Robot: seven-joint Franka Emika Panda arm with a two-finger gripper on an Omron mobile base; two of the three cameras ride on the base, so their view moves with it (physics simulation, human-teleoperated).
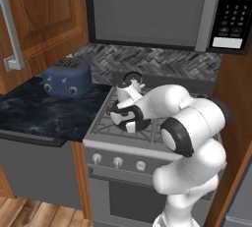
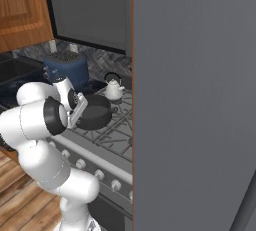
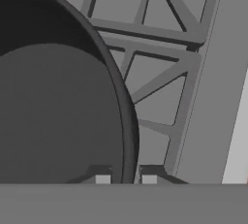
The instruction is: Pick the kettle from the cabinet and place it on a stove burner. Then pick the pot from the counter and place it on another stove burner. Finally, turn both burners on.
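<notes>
The dark grey pot is over the front left burner of the steel stove. My gripper reaches down at its near edge, fingertips on either side of the pot's rim, shut on it. From the right base view, the hand presses against the pot's left side. On the back left burner stands the white kettle, also seen at the rear as kettle, upright and free. In the left base view my arm hides the pot.
A blue toaster sits on the dark marbled counter left of the stove. The wooden wall cabinet with its bar handle hangs above, a microwave over the range. Round knobs line the stove front. A grey panel blocks the right.
</notes>
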